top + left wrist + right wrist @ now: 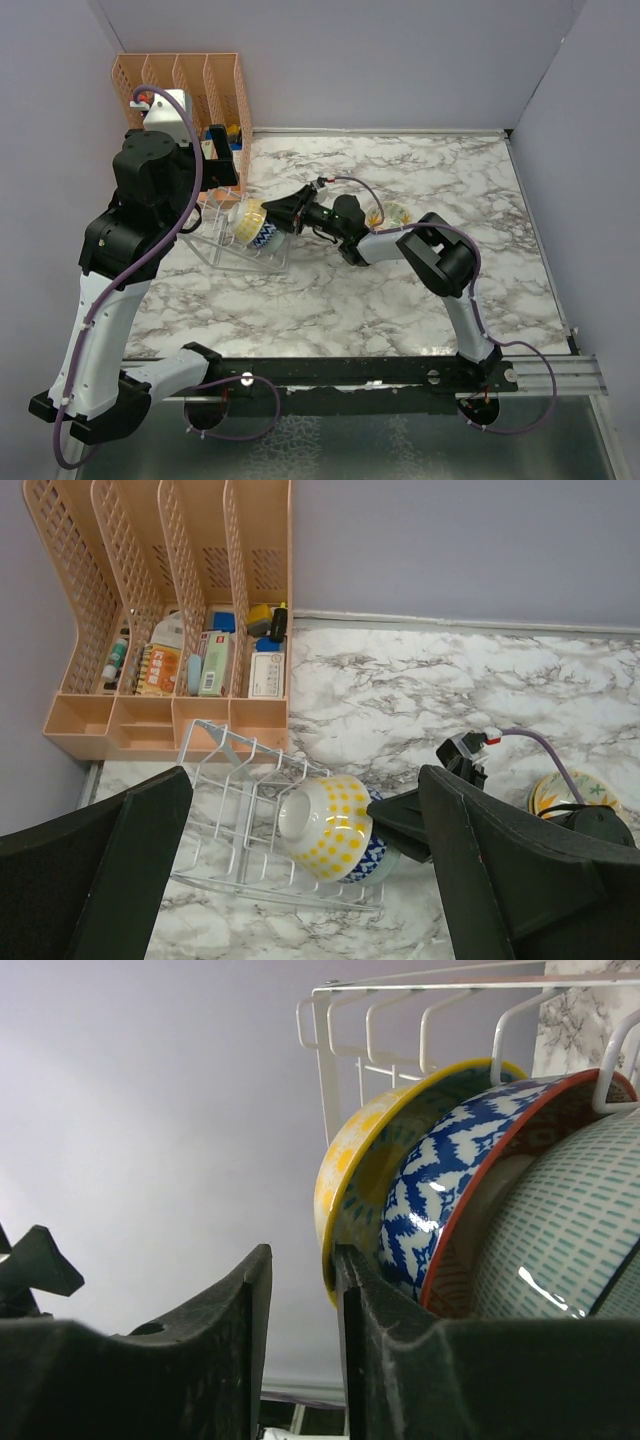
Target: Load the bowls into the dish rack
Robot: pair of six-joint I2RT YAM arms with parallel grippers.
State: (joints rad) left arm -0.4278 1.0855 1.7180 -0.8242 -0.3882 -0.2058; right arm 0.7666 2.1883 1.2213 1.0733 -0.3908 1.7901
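Currently, 3 bowls stand on edge in the dish rack point(225, 780), packed one against the next: the yellow bowl point(335, 830), the blue-patterned bowl point(430, 1190) and the teal-striped bowl point(570, 1220).

1. Right pincer point(302, 1270): just beside the yellow bowl's rim. Its fingers are nearly pressed together, with a narrow gap and nothing visible in it.
2. Left pincer point(305, 780): hovering above the rack, spread wide and holding nothing.
3. Stack of patterned plates: on the surface point(400, 290), well apart from the rack.

The step in hand appears to be the end of a placement. The next move calls for drawing the right pincer back without catching the yellow rim. Free space in the rack remains at one end.
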